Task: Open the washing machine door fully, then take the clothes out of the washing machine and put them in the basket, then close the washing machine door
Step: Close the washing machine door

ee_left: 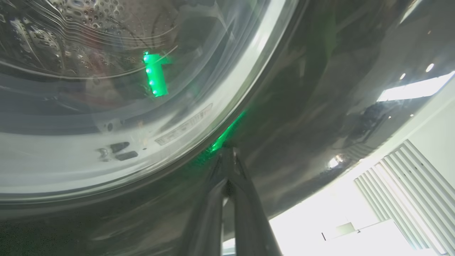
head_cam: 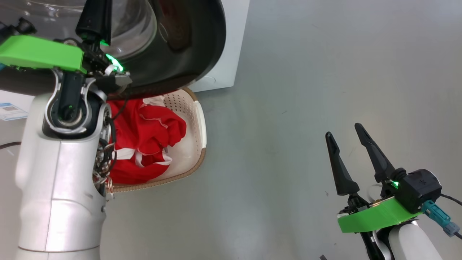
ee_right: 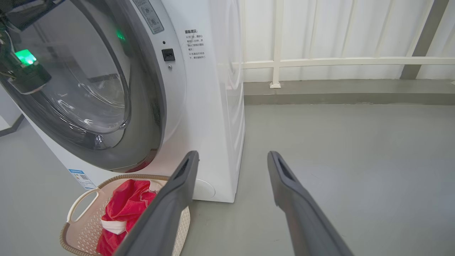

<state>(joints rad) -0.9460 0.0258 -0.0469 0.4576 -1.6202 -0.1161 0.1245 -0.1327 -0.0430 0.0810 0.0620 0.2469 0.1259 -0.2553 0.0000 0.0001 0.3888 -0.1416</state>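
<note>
Red fabric with white trim, the clothes [head_cam: 148,133], is seen heaped in the basket [head_cam: 200,122], which is set on the grey floor [head_cam: 288,108] just in front of the washing machine [head_cam: 234,43]. The basket's far end is overhung by the lower edge of the washing machine door [head_cam: 195,47] in the head view. The door is not seen fully home: in the right wrist view a small dark latch socket [ee_right: 168,54] on the white front is left uncovered beside the door's edge, though how far the door stands off cannot be told. The left gripper [ee_left: 227,156] is held narrow, its two dark fingers pressed together with nothing between them, and the joined tips are laid against the glossy black frame of the door, just beside the rim of the clear glass window. Through that glass the perforated steel drum [ee_left: 71,21] is made out. The right gripper [head_cam: 343,130] is kept well apart from the machine, over bare floor, its fingers spread wide and nothing held. A blue label sticker [ee_right: 81,177] is shown low on the machine's front, just behind the basket's rim. A white railing [ee_right: 320,62] is seen along the wall beyond the machine.
</note>
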